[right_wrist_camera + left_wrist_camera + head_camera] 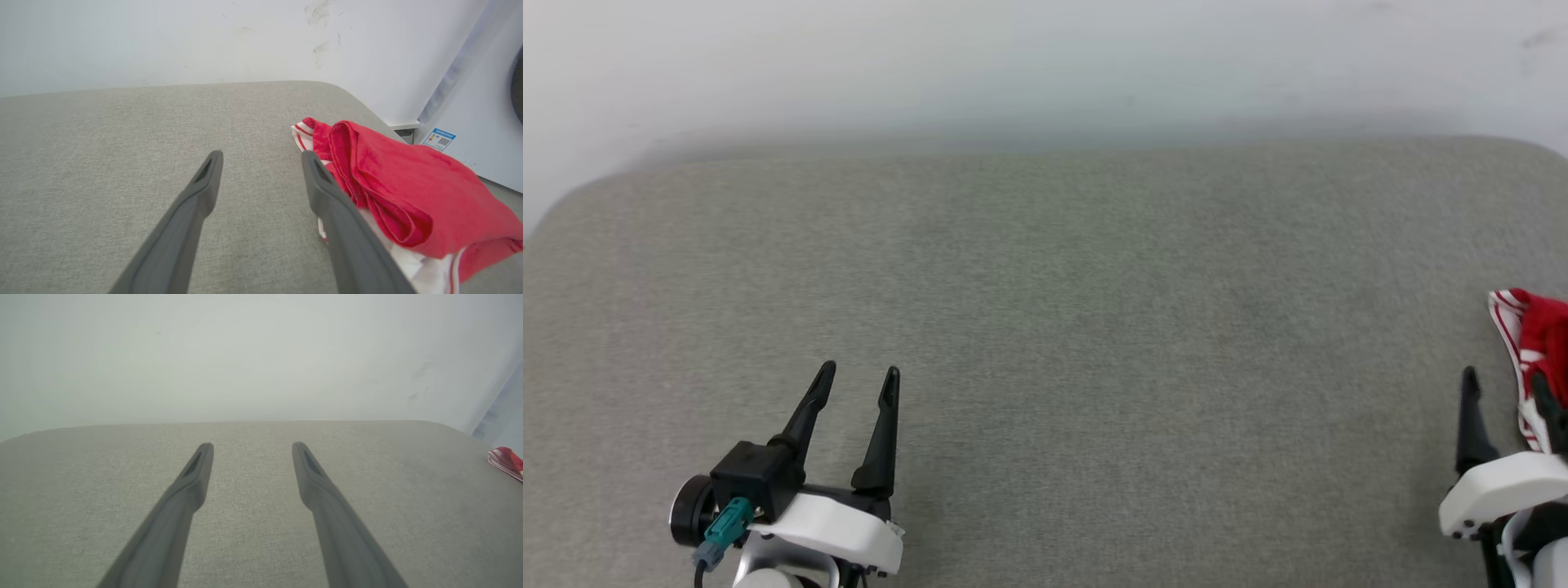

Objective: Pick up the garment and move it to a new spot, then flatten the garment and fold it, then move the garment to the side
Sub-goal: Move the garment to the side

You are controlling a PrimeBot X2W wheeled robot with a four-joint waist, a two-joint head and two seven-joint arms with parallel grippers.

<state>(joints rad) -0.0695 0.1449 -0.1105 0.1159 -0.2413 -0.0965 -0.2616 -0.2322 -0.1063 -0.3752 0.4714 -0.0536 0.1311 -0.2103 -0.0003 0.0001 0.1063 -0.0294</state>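
The garment point(408, 192), red with white parts and red-and-white striped trim, lies crumpled in loose folds at the right of the right wrist view and at the head view's right edge.

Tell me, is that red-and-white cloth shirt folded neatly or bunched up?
Bunched up: the red-and-white cloth shirt lies in loose rumpled folds.

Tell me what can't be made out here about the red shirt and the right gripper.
Head view: the right edge cuts off most of the garment.
Right wrist view: its own folds hide its front; the bottom edge crops it.
Right wrist view: the right gripper is open, but one finger overlaps the cloth; contact unclear.
Left wrist view: the garment is too small for detail.
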